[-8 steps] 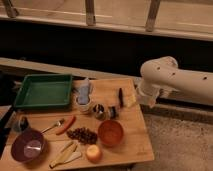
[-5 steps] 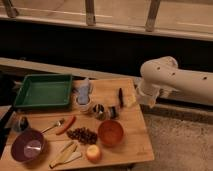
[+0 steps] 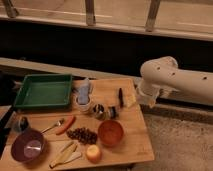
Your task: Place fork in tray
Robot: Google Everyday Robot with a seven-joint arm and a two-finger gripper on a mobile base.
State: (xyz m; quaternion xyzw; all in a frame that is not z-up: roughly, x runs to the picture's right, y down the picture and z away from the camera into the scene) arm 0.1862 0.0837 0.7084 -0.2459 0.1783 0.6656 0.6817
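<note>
Camera view, beginning from the nearest edge of the wooden table (image 3: 127,147). Seeing well in front of the tray (image 3: 44,76) a purple bowl (image 3: 27,146), and further to the right of it some pale yellowish strips (image 3: 64,155) and a round yellow-red fruit (image 3: 93,153). Going a little farther, still in front of the tray and off to its right, noticing an orange bowl (image 3: 110,132) next to a dark heap of small pieces (image 3: 82,135). Finding the fork (image 3: 52,126) lying flat on the table just in front of the tray, outside of it and not touching its rim, with the red-orange vegetable (image 3: 66,125) just beside it on the right. Seeing just beside the right side of the tray a white cup (image 3: 84,104) and a blue object (image 3: 83,91). Noticing further right of the tray two small metal cups (image 3: 98,110) and a black-handled knife (image 3: 120,96). Finding the gripper (image 3: 146,98) well to the right of the tray, at the right edge of the table, hanging under the white arm (image 3: 170,80), well apart from the fork. Holding its fingers apart, clamping on nothing.
</note>
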